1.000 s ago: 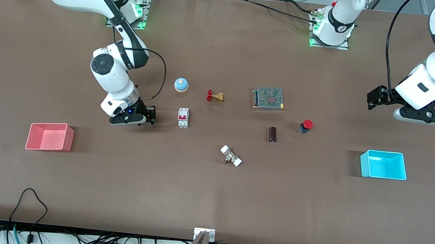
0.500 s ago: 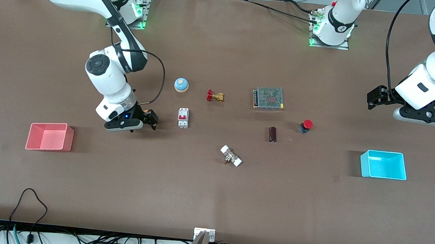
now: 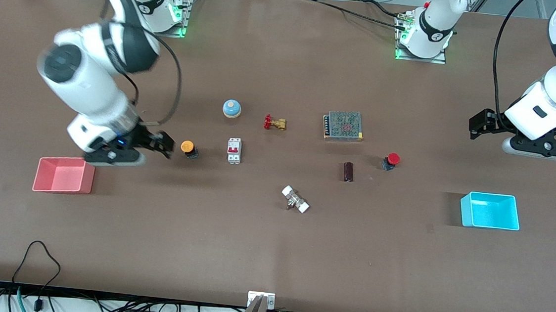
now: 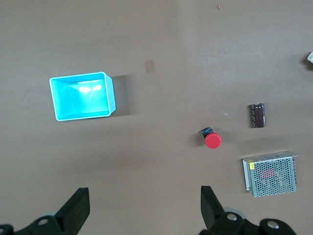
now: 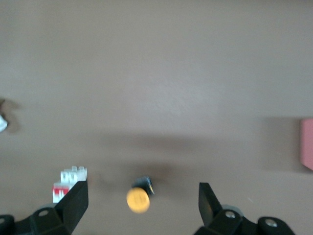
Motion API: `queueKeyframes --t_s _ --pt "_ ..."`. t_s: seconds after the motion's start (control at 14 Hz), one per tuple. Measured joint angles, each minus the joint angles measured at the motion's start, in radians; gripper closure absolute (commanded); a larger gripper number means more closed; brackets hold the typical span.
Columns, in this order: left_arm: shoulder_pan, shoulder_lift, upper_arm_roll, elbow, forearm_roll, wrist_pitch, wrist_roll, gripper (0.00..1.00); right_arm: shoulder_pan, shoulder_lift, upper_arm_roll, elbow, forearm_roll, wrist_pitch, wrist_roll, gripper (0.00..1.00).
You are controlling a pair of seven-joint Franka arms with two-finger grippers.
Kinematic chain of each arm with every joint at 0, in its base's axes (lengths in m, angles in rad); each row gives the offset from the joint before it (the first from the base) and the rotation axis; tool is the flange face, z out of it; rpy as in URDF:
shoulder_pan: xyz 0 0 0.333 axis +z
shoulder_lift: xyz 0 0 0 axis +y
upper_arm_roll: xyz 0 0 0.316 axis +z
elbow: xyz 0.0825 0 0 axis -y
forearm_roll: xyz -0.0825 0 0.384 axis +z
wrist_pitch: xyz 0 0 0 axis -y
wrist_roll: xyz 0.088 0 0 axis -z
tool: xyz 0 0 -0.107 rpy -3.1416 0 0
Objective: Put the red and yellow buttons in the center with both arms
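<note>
The yellow button stands alone on the brown tabletop beside a white circuit breaker. It also shows in the right wrist view. My right gripper is open and empty, raised over the table between the button and the pink tray; in its wrist view the button lies below the spread fingers. The red button sits toward the left arm's end, also seen in the left wrist view. My left gripper waits open and empty, raised over the bare table behind the cyan tray.
A blue dome bell, a brass valve and a mesh-topped box lie in a row. A dark cylinder and a white-ended fitting lie nearer the camera.
My right gripper has let go of the yellow button, risen and swung toward the pink tray. The button now stands uncovered beside the breaker. The left arm has not moved.
</note>
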Motion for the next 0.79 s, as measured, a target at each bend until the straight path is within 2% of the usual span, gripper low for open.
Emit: queueKeyframes --t_s 0.14,0.43,0.57,0.79 --pt "0.000 0.000 0.000 0.000 0.000 -0.002 0.000 0.00 -0.034 -0.073 -0.021 0.008 0.019 -0.132 -0.045 0.00" --pt "0.000 0.000 0.000 0.000 0.000 -0.003 0.000 0.00 -0.048 -0.183 -0.104 0.066 0.033 -0.386 -0.059 0.00" --pt "0.000 0.000 0.000 0.000 0.000 -0.004 0.000 0.00 -0.049 -0.220 -0.132 0.089 0.033 -0.459 -0.062 0.00" --pt "0.000 0.000 0.000 0.000 0.000 -0.004 0.000 0.00 -0.047 -0.251 -0.139 0.090 0.033 -0.541 -0.066 0.00"
